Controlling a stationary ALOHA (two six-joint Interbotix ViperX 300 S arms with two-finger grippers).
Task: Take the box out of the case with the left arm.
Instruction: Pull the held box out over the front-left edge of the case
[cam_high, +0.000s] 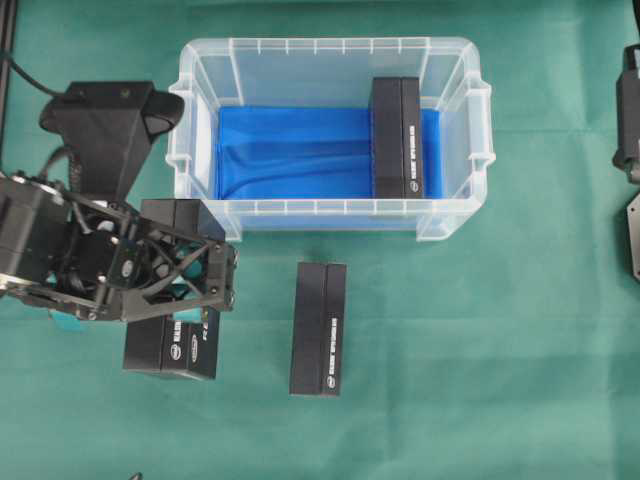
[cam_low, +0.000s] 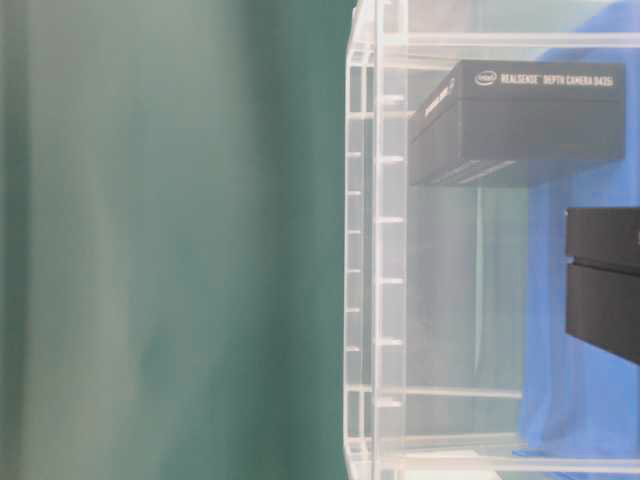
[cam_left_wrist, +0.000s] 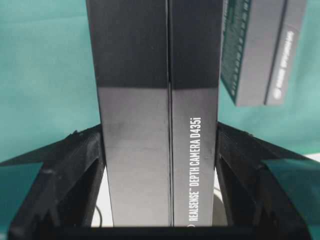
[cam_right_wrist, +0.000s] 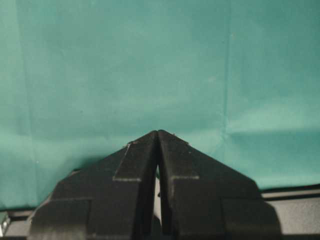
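left claw (cam_left_wrist: 160, 150) clamps box (cam_left_wrist: 159, 115) | outside case (cam_high: 455, 215) rim | another box on cloth (cam_high: 500, 380) alongside

Even, bright light; table-level view soft and blurred; sheen on the glossy black cardboard box (cam_left_wrist: 157, 150); weak shadows.

Desk (cam_high: 480, 400) covered w/ green cloth, edge to edge in overhead view. Cloth shows faint creases and soft folds. Lighting even, diffuse; only weak shadows. No walls, floor or windows in any view.
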